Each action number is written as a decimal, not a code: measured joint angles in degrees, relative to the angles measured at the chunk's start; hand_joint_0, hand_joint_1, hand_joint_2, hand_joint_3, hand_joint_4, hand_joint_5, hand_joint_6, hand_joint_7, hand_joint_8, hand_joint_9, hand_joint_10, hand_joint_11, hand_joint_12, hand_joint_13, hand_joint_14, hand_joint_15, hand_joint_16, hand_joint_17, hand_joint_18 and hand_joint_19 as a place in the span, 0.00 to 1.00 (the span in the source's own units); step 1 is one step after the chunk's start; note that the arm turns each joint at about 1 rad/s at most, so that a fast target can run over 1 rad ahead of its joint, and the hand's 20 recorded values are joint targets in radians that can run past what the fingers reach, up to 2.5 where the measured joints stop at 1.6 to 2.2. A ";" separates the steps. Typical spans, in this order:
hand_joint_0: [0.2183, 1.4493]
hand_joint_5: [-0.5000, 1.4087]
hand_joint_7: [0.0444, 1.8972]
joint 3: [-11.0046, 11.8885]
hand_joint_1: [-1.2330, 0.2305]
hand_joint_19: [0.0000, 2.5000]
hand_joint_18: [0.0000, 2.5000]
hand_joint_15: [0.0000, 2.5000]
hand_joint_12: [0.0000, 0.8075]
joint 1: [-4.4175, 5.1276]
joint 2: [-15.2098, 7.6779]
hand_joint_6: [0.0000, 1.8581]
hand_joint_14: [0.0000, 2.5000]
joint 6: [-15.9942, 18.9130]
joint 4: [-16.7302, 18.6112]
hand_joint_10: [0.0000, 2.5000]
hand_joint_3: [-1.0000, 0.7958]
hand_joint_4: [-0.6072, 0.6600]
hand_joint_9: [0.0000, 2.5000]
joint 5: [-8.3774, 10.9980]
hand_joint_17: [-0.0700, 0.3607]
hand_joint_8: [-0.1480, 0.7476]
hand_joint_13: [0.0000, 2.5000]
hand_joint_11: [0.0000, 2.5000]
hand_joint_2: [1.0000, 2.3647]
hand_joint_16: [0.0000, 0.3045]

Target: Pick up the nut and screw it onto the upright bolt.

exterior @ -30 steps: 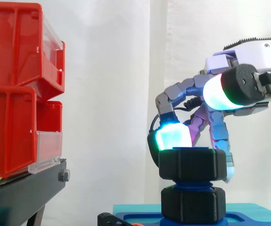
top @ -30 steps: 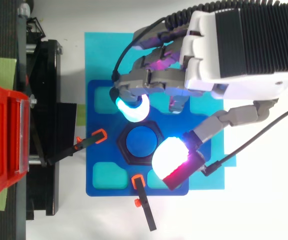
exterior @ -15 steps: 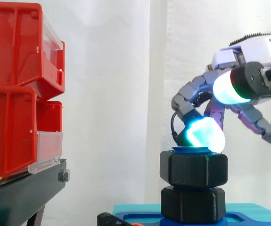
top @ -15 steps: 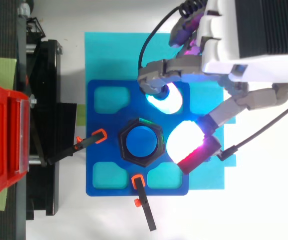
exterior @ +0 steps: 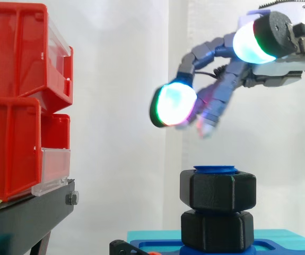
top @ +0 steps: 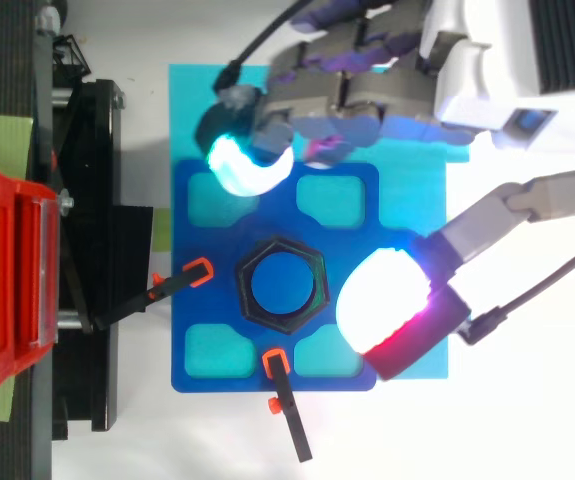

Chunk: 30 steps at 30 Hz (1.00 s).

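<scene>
**Hand open and clear above the nut on the bolt**

White curtain (exterior: 125,79) backs the side view. Red bins (exterior: 19,101) on the black stand (exterior: 30,212) fill the 9 o'clock edge, with an open stretch of curtain between them and the bolt. The black hex nut (exterior: 218,191) sits on the blue bolt (exterior: 216,169), whose top shows just above it. The bolt's long axis is vertical, the nut's bore runs along it, and one flat faces the camera. A second black hex piece (exterior: 217,231) lies directly under the nut, on the blue plate (exterior: 279,245). The hand (exterior: 222,90) hangs at 1 o'clock of the nut, well apart from it, its fingers loosely spread and holding nothing.

From the top view, the nut (top: 245,290) rings the bolt's blue end (top: 282,285) at the plate's middle (top: 352,245), corners pointing to 12 and 6 o'clock. Orange-tipped clamps sit at 9 o'clock (top: 199,270) and 6 o'clock (top: 275,362). The hand (top: 347,100) spans from 11 to 4 o'clock, no fingers over the nut. The stand (top: 87,250) borders the cyan mat (top: 207,110) at 9 o'clock.
</scene>
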 measured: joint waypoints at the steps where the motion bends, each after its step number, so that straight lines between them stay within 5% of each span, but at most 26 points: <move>1: 0.15 0.18 0.32 -0.02 0.61 0.03 0.00 0.00 0.46 0.13 -0.22 0.27 0.00 0.00 0.96 0.00 0.28 0.56 0.29 -0.09 0.41 0.43 0.12 0.00 0.00 0.16; 13: 0.14 0.18 0.32 -0.12 0.60 0.01 0.00 0.00 0.47 2.15 -5.03 0.27 0.00 1.69 6.42 0.00 0.28 0.55 0.24 -0.70 0.42 0.43 0.09 0.00 0.00 0.16; 30: 0.16 0.20 0.41 -4.49 0.59 0.00 0.01 0.00 0.47 3.86 -5.45 0.27 0.00 2.94 8.13 0.00 0.28 0.59 0.28 -0.65 0.41 0.45 0.14 0.00 0.00 0.15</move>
